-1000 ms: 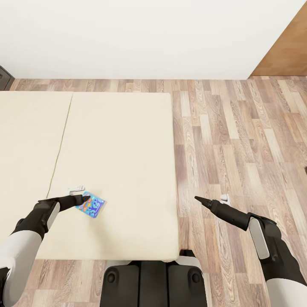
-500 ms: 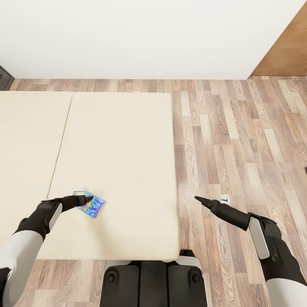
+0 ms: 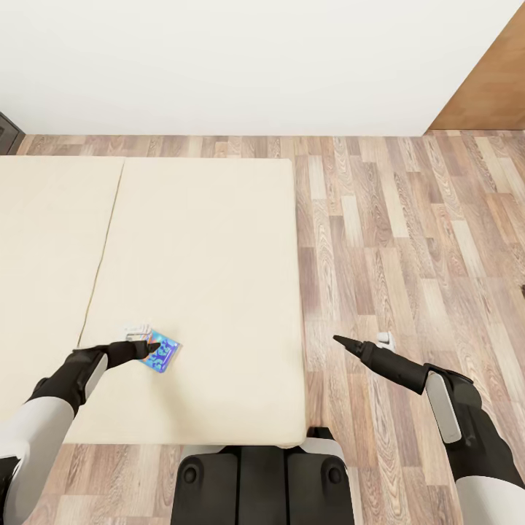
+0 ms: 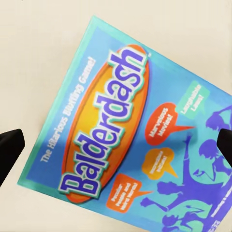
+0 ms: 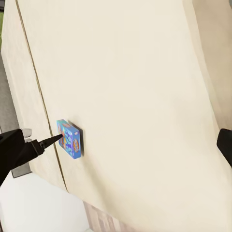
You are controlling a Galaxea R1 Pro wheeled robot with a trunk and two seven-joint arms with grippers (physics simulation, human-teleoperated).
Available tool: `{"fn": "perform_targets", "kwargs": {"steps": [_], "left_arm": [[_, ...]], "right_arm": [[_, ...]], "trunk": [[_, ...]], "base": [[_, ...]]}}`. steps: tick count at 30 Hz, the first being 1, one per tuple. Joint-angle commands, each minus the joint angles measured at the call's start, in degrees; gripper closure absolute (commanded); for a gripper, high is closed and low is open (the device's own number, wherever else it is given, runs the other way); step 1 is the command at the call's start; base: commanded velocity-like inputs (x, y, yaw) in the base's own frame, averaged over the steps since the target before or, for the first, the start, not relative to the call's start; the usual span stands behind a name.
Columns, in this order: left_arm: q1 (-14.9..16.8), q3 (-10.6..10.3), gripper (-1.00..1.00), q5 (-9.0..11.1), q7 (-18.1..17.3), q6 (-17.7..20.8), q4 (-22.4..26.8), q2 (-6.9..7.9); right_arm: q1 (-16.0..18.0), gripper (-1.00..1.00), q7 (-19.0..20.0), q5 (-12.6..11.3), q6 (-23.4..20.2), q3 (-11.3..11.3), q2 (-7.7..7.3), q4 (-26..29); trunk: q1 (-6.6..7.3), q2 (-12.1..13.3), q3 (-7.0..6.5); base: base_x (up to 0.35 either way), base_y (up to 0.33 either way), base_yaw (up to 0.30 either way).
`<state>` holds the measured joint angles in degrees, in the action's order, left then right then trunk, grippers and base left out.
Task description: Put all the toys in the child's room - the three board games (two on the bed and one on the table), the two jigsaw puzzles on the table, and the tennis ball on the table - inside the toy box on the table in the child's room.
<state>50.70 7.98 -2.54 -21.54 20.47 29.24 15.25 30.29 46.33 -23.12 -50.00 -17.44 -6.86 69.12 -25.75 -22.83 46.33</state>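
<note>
The smaller blue board game, lettered "Balderdash", lies flat on the beige bed near its front edge. My left gripper hangs open right over the box's left end, the left fingertip off it and the right one over it in the left wrist view. In the right wrist view the box shows with the left gripper's black finger touching or just above it. My right gripper is open and holds nothing, out over the wood floor to the right of the bed. The toy box, table, jigsaw puzzles and tennis ball are out of view.
The bed's right edge runs beside plank floor. A white wall stands behind, with a brown wooden panel at the far right. A seam splits the mattress. My dark base stands at the bed's front edge.
My left gripper has sunk a little closer to the blue box. The box, the right arm and the camera have stayed still.
</note>
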Motion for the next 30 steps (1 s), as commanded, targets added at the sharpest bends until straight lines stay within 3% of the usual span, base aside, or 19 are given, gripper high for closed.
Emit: {"fn": "perform_targets", "kwargs": {"steps": [1,30], "left_arm": [[0.0,0.4,-1.0,-0.3,-0.4,0.2,0.0,-0.04],[0.0,0.2,-1.0,-0.1,-0.4,-0.4,-0.2,-0.13]], "right_arm": [[0.0,-1.0,0.2,0.0,-0.3,-0.1,0.0,0.1],[0.0,-1.0,0.2,0.0,-0.3,-0.1,0.0,0.1]], "trunk": [[-0.03,-0.1,0.06],[-0.03,-0.1,0.83]], "base": [[0.0,0.0,0.0],[0.0,0.0,0.0]]}}
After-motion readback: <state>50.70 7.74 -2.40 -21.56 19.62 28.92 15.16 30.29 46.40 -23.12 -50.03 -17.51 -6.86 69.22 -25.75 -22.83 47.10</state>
